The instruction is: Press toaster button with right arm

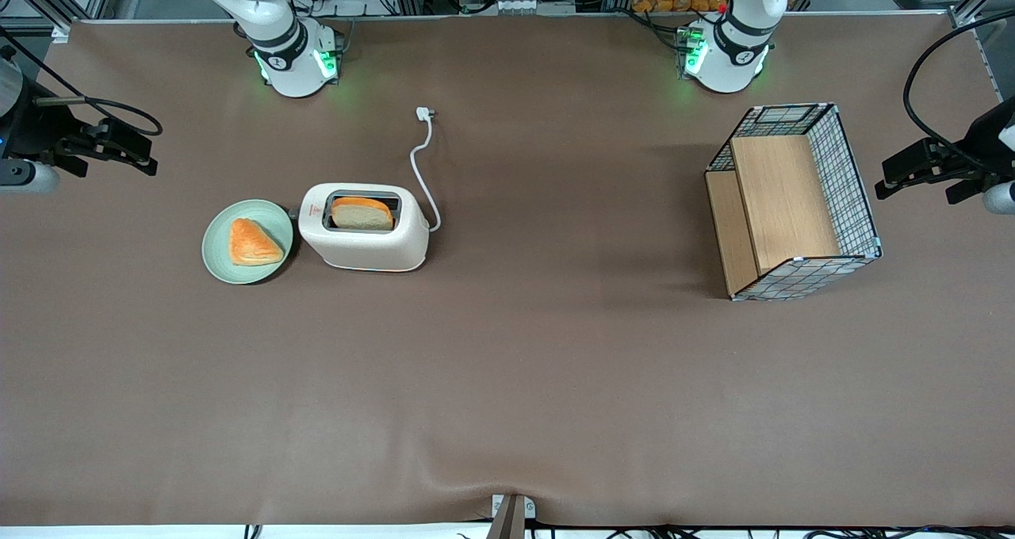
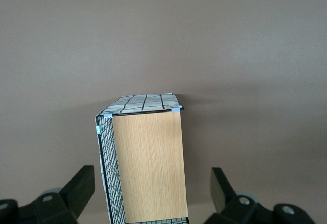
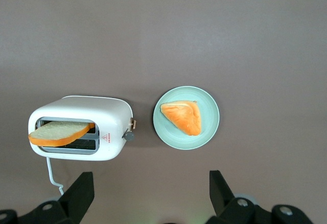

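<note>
The cream-white toaster (image 1: 369, 250) stands on the brown table with a slice of bread (image 1: 362, 212) in its slot. The toaster button (image 1: 293, 213) is a small grey tab on the narrow end that faces the plate. In the right wrist view the toaster (image 3: 110, 114) and its button (image 3: 129, 136) lie well ahead of the fingers. The right arm's gripper (image 1: 143, 150) hangs above the table toward the working arm's end, apart from the toaster and a little farther from the front camera. The gripper (image 3: 152, 193) is open and holds nothing.
A pale green plate (image 1: 218, 258) with a triangular pastry (image 1: 254, 243) sits beside the toaster's button end. The toaster's white cord (image 1: 420, 158) runs away from the front camera. A wire-and-wood basket (image 1: 793, 206) stands toward the parked arm's end.
</note>
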You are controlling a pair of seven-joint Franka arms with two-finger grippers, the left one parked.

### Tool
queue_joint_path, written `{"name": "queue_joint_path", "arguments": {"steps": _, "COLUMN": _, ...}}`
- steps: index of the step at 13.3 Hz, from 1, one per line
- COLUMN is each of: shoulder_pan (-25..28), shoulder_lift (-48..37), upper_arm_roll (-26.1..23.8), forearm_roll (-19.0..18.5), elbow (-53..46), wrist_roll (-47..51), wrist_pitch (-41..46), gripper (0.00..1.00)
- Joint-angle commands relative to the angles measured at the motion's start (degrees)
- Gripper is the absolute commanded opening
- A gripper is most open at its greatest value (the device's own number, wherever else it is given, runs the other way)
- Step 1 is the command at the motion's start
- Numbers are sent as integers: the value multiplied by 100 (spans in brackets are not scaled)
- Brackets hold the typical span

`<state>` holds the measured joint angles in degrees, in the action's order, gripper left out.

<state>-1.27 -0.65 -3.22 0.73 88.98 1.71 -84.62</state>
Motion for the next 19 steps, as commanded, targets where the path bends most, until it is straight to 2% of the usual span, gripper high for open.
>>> {"name": "queue_joint_path", "arguments": {"steps": 1, "shoulder_pan": 48, "shoulder_lift": 82, "upper_arm_roll": 5, "forearm_roll": -64, "elbow": -180, "wrist_roll": 136, "wrist_pitch": 59, "gripper": 100}}
{"name": "queue_joint_path", "arguments": {"steps": 8, "shoulder_pan": 39, "shoulder_lift": 170, "upper_arm_roll": -3, "forearm_roll": -21, "elbow": -127, "wrist_roll": 75, "wrist_pitch": 199, "gripper": 100}}
{"name": "queue_joint_path", "arguments": {"steps": 12, "shoulder_pan": 57, "shoulder_lift": 267, "upper_arm_roll": -3, "forearm_roll": 532, "elbow": 136, "wrist_roll": 591, "wrist_pitch": 446, "gripper": 100}}
{"name": "queue_joint_path", "arguments": {"steps": 14, "shoulder_pan": 179, "shoulder_lift": 363, "upper_arm_roll": -3, "forearm_roll": 577, "elbow": 189, "wrist_roll": 787, "wrist_pitch": 428, "gripper": 100}}
{"name": "queue_joint_path", "arguments": {"steps": 19, "shoulder_pan": -144, "shoulder_lift": 346, "upper_arm_roll": 14, "forearm_roll": 1042, "elbow": 847, "wrist_roll": 769, "wrist_pitch": 279, "gripper": 100}}
